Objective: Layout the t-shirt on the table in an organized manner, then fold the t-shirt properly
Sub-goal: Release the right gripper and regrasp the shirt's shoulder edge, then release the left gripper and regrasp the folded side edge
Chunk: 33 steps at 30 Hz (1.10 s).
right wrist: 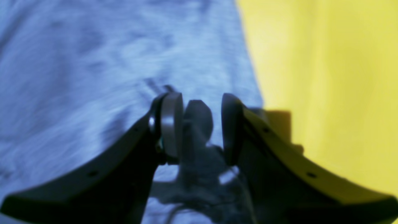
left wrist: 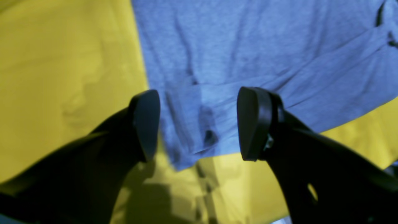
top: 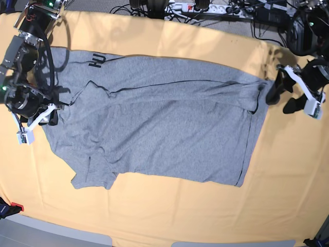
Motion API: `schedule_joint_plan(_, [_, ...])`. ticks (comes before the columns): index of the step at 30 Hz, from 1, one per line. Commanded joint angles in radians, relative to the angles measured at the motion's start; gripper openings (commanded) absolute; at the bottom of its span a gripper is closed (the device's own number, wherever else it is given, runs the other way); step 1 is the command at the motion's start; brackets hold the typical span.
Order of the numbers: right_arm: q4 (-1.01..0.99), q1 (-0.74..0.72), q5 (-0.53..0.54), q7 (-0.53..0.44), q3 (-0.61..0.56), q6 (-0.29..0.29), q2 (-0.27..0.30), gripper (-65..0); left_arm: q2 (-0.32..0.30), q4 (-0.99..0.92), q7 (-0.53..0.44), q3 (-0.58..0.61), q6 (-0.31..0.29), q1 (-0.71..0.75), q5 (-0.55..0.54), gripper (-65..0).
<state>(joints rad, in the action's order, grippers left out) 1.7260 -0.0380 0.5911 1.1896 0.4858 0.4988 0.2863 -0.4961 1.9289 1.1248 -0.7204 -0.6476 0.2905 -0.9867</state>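
The t-shirt [top: 159, 118] sprawls across the middle of the surface [top: 288, 180], with bare cloth open along the near edge and to both sides. Cables and a power strip [top: 195, 7] crowd the far edge. The left gripper [top: 286, 96] hangs just beside the shirt's hem corner; the right gripper [top: 49, 116] sits over the opposite shirt edge.

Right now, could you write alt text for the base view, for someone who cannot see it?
A grey t-shirt lies spread, with some wrinkles, across a table draped in yellow-orange cloth. One robot arm stands at each side: the right end effector at the shirt's edge on the picture's left, the left end effector open beside the shirt's edge on the picture's right. Cables run along the far edge.
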Motion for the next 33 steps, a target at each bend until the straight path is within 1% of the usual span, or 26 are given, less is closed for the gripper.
schedule_joint_plan(1, [0.048,-0.018,0.067,0.003,0.026,0.033,0.025,-43.3,-0.034,0.013,-0.026,-0.016,-0.003,-0.006,-0.022,-30.8])
schedule_joint_plan(2, [0.074,-0.015,0.135,0.037,0.048,0.072,0.03,-47.2,-0.049,0.013,-0.024,-0.019,-0.007,-0.005,-0.03,-39.0])
schedule_joint_plan(4, [0.125,-0.001,0.294,0.119,0.095,0.145,0.04,-57.5,-0.074,0.014,-0.012,-0.02,-0.027,-0.005,-0.051,-63.9])
schedule_joint_plan(5, [0.146,0.008,0.38,0.163,0.118,0.177,0.047,-62.2,-0.084,0.014,0.005,-0.02,-0.039,-0.006,-0.079,-65.0])
schedule_joint_plan(6, [0.166,0.021,0.465,0.207,0.14,0.199,0.055,-65.0,-0.092,0.014,0.023,-0.02,-0.051,-0.005,-0.119,-65.0])
schedule_joint_plan(8, [0.195,0.055,0.629,0.207,0.18,0.199,0.073,-65.0,-0.101,0.021,0.074,-0.02,-0.051,-0.006,-0.232,-65.0])
schedule_joint_plan(10, [0.209,0.095,0.752,0.207,0.22,0.199,0.088,-65.0,-0.106,0.051,0.132,-0.016,-0.051,-0.005,-0.338,-65.0])
schedule_joint_plan(11, [0.211,0.116,0.797,0.207,0.242,0.199,0.095,-65.0,-0.111,0.074,0.15,-0.011,-0.051,-0.005,-0.361,-65.0])
schedule_joint_plan(14, [0.21,0.183,0.888,0.207,0.317,0.199,0.099,-65.0,-0.131,0.153,0.16,0.02,-0.051,-0.005,-0.353,-65.0])
schedule_joint_plan(16, [0.21,0.23,0.892,0.207,0.363,0.199,0.099,-65.0,-0.143,0.2,0.165,0.051,-0.051,-0.005,-0.348,-65.0])
schedule_joint_plan(17, [0.21,0.25,0.892,0.207,0.385,0.199,0.099,-65.0,-0.15,0.218,0.166,0.07,-0.051,-0.005,-0.334,-65.0])
schedule_joint_plan(19, [0.211,0.284,0.892,0.207,0.42,0.199,0.099,-65.0,-0.165,0.236,0.155,0.118,-0.051,-0.006,-0.26,-65.0])
schedule_joint_plan(23, [0.211,0.34,0.892,0.207,0.462,0.199,0.099,-65.0,-0.193,0.213,0.054,0.252,-0.051,-0.006,-0.037,-65.0])
schedule_joint_plan(27, [0.21,0.36,0.892,0.207,0.464,0.199,0.098,-65.0,-0.209,0.18,-0.053,0.377,-0.051,-0.009,0.196,-65.0])
schedule_joint_plan(30, [0.21,0.36,0.892,0.207,0.464,0.199,0.098,-65.0,-0.209,0.167,-0.119,0.418,-0.051,-0.008,0.303,-65.0])
schedule_joint_plan(33, [0.21,0.36,0.892,0.207,0.464,0.199,0.097,-65.0,-0.208,0.149,-0.214,0.42,-0.047,-0.009,0.383,-65.0])
